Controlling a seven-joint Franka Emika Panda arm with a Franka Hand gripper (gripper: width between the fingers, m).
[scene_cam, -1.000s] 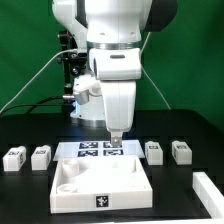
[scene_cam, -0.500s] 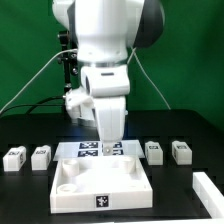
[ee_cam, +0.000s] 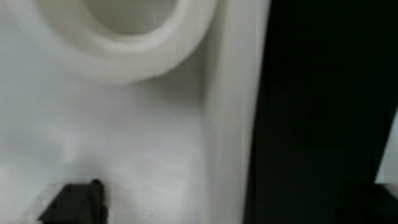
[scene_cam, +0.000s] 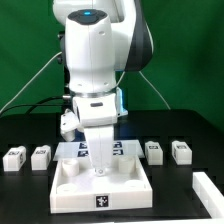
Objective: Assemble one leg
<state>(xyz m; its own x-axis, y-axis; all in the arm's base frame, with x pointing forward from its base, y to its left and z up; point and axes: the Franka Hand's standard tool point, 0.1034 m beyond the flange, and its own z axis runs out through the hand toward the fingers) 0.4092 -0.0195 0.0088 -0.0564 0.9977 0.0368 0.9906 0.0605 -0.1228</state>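
Several legs stand on the black table as small white blocks with tags: two at the exterior view's left point(scene_cam: 14, 158) point(scene_cam: 41, 156) and two at its right point(scene_cam: 154, 151) point(scene_cam: 181, 150). My gripper point(scene_cam: 103, 171) hangs low astride the back wall of the big white square tray piece point(scene_cam: 70, 196), away from every leg. In the wrist view the gripper point(ee_cam: 231, 205) is open and empty. One dark fingertip point(ee_cam: 71, 202) shows over the tray's white surface point(ee_cam: 107, 120), close to a round corner socket point(ee_cam: 134, 25). No leg shows in the wrist view.
The marker board point(scene_cam: 80, 148) lies flat behind the tray, partly hidden by the arm. A long white bar point(scene_cam: 210, 190) lies at the exterior view's lower right. Black table point(ee_cam: 329, 110) shows beside the tray's edge. A green backdrop stands behind.
The arm has swung toward the exterior view's left and forward, from over the marker board to low over the tray. The legs and the tray have not moved.
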